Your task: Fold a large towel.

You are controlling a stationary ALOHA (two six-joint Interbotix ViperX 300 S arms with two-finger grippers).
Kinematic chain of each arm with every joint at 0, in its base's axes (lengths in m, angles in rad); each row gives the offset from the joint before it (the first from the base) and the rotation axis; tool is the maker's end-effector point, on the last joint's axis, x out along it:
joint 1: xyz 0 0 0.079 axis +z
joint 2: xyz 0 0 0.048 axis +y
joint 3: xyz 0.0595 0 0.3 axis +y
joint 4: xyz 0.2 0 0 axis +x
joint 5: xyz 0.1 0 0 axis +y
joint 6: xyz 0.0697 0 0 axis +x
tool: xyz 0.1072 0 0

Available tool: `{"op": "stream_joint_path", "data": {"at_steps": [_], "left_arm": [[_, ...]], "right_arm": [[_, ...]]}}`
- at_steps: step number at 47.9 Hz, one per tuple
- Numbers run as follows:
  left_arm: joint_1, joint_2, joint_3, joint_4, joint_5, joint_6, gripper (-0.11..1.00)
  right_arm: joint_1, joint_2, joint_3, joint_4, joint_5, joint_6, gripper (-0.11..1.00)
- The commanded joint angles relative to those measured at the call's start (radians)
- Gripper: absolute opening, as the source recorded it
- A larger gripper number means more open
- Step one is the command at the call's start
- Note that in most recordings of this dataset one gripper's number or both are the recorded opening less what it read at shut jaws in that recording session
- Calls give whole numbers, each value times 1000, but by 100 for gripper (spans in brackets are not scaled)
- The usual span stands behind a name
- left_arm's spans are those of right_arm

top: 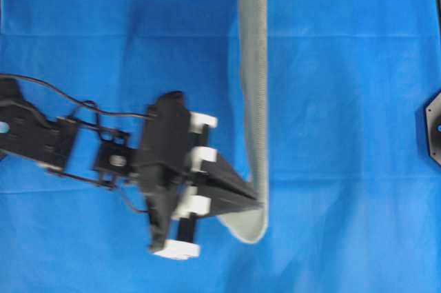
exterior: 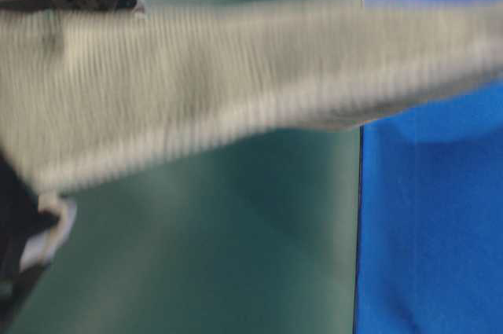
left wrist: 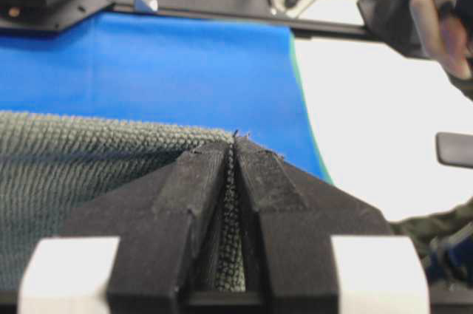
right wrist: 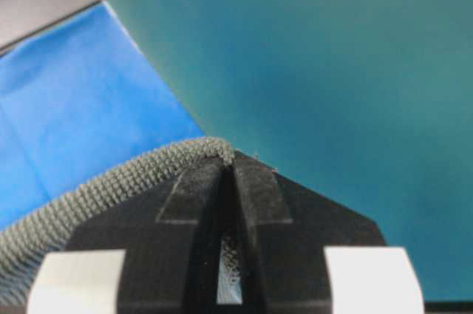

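The grey-green towel is lifted off the table and shows from overhead as a narrow strip running from the top edge down to a rounded corner. My left gripper is shut on that lower end. In the left wrist view the terry cloth is pinched between the closed jaws of the left gripper. My right gripper is shut on the towel's hem; it lies outside the overhead view. From table level the towel stretches blurred across the frame.
A bright blue sheet covers the table. The right arm's black base sits at the right edge. A green backdrop stands behind the table. A person is at the far side in the left wrist view.
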Motion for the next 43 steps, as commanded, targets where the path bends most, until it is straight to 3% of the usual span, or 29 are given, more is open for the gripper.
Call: {"op": "stream_joint_path", "data": {"at_steps": [1, 6, 16, 23, 31, 36, 43], "left_arm": [[-41, 35, -87, 3, -9, 11, 2], [-34, 94, -141, 3, -15, 26, 2], [-15, 255, -267, 3, -57, 49, 2], [-15, 357, -388, 3, -89, 52, 2], [-20, 445, -489, 3, -117, 51, 2], [-26, 451, -494, 3, -123, 51, 2], [-31, 410, -396, -2, -126, 32, 2]], "right_arm": [[-26, -9, -31, -2, -8, 2, 4], [-28, -37, 2, -2, -2, 0, 4], [-58, -201, 156, -3, 60, -3, 4], [-66, -360, 258, -8, 155, -6, 4], [-66, -477, 304, -12, 253, -8, 4], [-66, -465, 307, -12, 279, -8, 4], [-58, -347, 284, -11, 259, -8, 4]]}}
